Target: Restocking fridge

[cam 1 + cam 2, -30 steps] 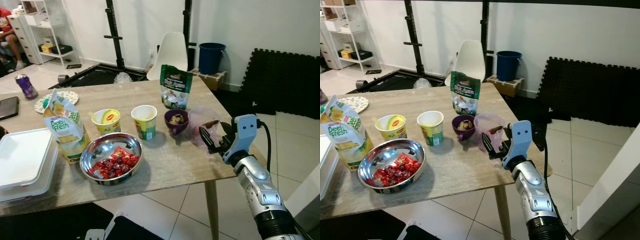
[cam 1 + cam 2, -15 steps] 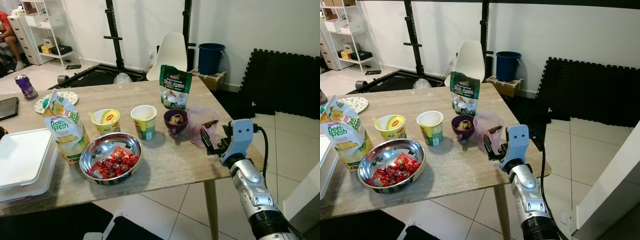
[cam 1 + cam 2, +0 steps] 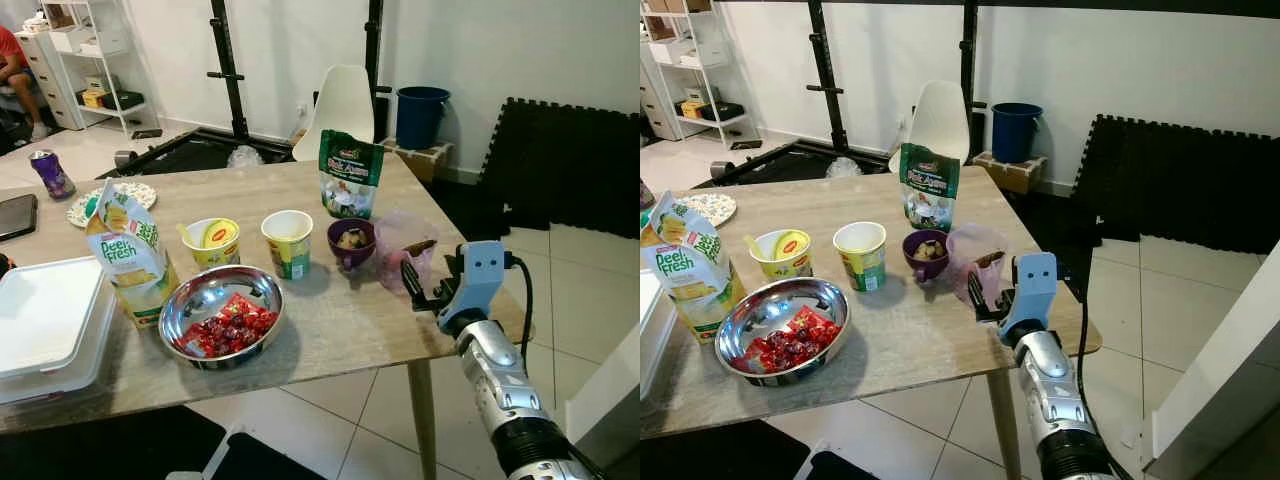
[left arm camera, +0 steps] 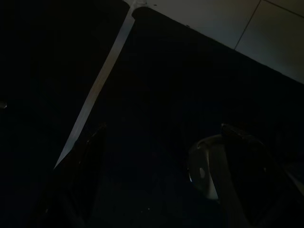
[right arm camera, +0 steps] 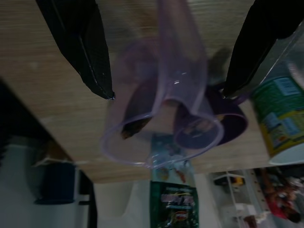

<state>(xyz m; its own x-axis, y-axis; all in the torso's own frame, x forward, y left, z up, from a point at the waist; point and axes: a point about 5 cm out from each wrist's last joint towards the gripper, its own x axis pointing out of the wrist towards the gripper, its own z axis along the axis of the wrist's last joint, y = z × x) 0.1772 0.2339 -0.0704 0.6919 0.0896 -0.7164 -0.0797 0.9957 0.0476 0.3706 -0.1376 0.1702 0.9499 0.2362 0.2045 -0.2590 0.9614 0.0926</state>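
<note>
A translucent purple cup (image 3: pixel 405 243) with a handle stands near the right end of the wooden table (image 3: pixel 330 330). My right gripper (image 3: pixel 413 281) is open just before the cup, at the table's front right edge. In the right wrist view the two black fingers (image 5: pixel 85 42) stand on either side of the purple cup (image 5: pixel 161 118) without touching it. A purple bowl (image 3: pixel 352 241) and a green snack bag (image 3: pixel 351 187) sit just behind it. My left gripper (image 4: pixel 161 128) hangs idle in the dark, fingers apart.
Also on the table: a green-yellow cup (image 3: pixel 289 243), a yellow noodle cup (image 3: pixel 213 242), a steel bowl of red items (image 3: pixel 221 315), a juice carton (image 3: pixel 130 255), a white container (image 3: pixel 45 325). A white chair (image 3: pixel 340 105) and blue bin (image 3: pixel 422 115) stand behind.
My right gripper has shifted only slightly and is still just before the purple cup. Nothing on the table has moved.
</note>
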